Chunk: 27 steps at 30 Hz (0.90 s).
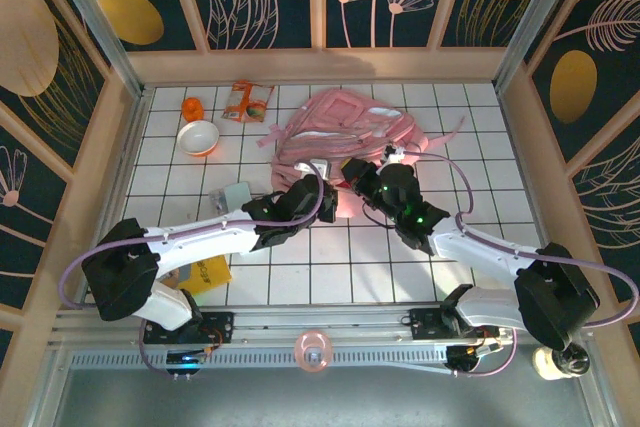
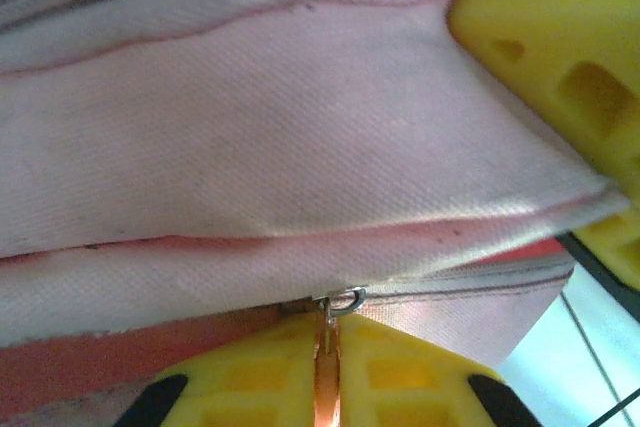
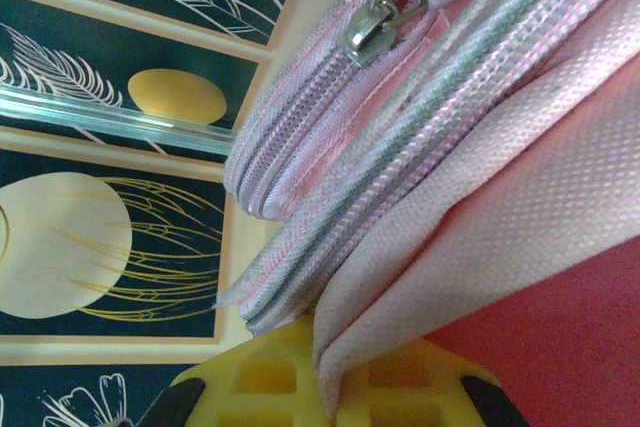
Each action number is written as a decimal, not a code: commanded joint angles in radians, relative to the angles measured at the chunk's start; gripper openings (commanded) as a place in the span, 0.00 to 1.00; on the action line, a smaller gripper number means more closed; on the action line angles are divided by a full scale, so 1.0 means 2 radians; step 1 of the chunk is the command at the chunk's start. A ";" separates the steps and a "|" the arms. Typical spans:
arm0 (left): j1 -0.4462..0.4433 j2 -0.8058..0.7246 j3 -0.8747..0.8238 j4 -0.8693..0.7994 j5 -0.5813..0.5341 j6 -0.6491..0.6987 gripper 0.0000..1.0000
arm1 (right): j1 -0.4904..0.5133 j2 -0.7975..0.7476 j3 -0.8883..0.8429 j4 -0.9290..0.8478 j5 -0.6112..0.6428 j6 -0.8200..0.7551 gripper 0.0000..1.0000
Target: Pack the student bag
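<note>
The student bag (image 1: 345,132), a soft pink backpack, lies crumpled at the middle back of the tiled table. My left gripper (image 1: 318,187) sits at its near edge. In the left wrist view its yellow jaws (image 2: 328,332) are shut on the thin zipper pull, whose metal ring (image 2: 346,299) shows just above them against pink fabric (image 2: 280,137). My right gripper (image 1: 360,175) meets the bag beside the left one. It is shut (image 3: 330,379) on a fold of the bag's pink fabric (image 3: 480,217). A second zipper slider (image 3: 378,29) sits higher up.
An orange object (image 1: 192,108), a white and orange bowl (image 1: 198,137) and a snack packet (image 1: 247,101) lie at the back left. A small grey item (image 1: 232,195) rests near the left arm and a yellow one (image 1: 210,272) under it. Wooden walls ring the table.
</note>
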 commanded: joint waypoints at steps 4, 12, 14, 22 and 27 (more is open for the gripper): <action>0.034 -0.008 -0.014 0.005 0.019 -0.003 0.00 | -0.010 -0.033 0.035 0.017 -0.056 -0.027 0.00; 0.067 -0.087 -0.072 -0.024 0.022 0.023 0.00 | -0.113 -0.081 0.020 -0.050 -0.159 -0.053 0.00; 0.069 -0.104 -0.088 -0.016 0.028 0.034 0.00 | -0.135 -0.094 0.019 -0.069 -0.176 -0.059 0.00; 0.070 -0.073 -0.073 0.059 0.157 0.074 0.00 | -0.097 -0.107 -0.013 -0.045 -0.129 -0.010 0.43; 0.070 -0.051 -0.055 0.090 0.204 0.062 0.00 | -0.032 -0.108 -0.048 -0.016 -0.041 0.043 0.55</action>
